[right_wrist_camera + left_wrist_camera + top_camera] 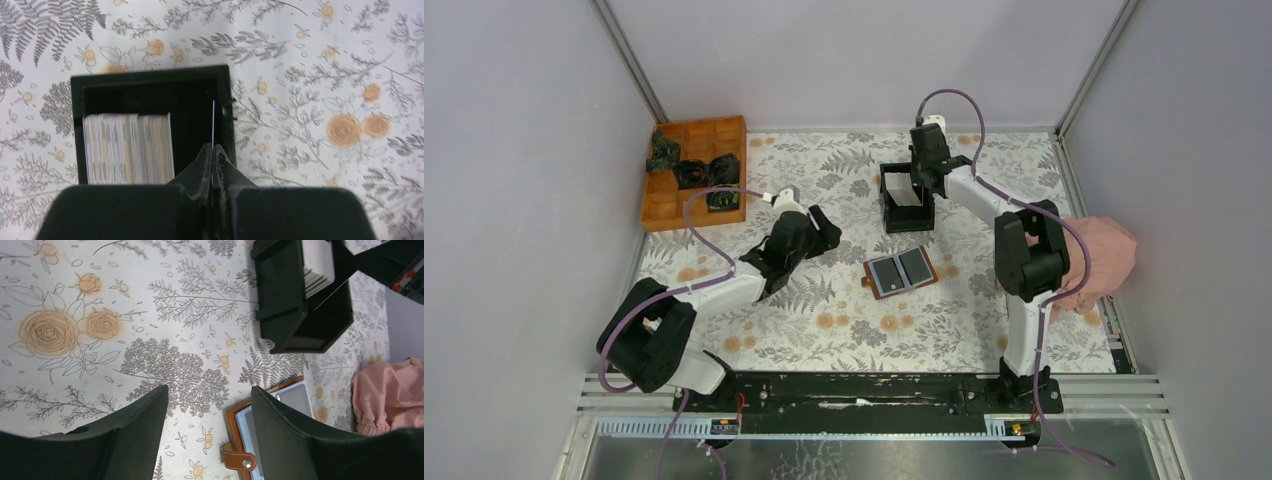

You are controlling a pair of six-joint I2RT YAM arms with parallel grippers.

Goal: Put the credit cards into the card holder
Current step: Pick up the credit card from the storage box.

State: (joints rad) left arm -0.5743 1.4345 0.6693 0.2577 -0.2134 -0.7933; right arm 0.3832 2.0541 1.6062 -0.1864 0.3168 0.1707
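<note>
The credit cards (127,147) stand on edge as a stack in the left half of a black box (150,75). My right gripper (213,146) reaches into the box's right half and is shut on one card (213,120), seen edge-on as a thin line. From above, that gripper (921,185) is over the box (907,218). The card holder (901,271) lies open on the table, its two dark grey pockets facing up. My left gripper (824,235) hovers to its left, open with nothing between its fingers. In the left wrist view the gripper (209,390) has the holder's brown edge (232,420) beside its right finger.
An orange wooden compartment tray (694,170) with dark objects sits at the back left. A pink cloth (1104,255) lies at the right edge of the table. Walls close in on the left, back and right.
</note>
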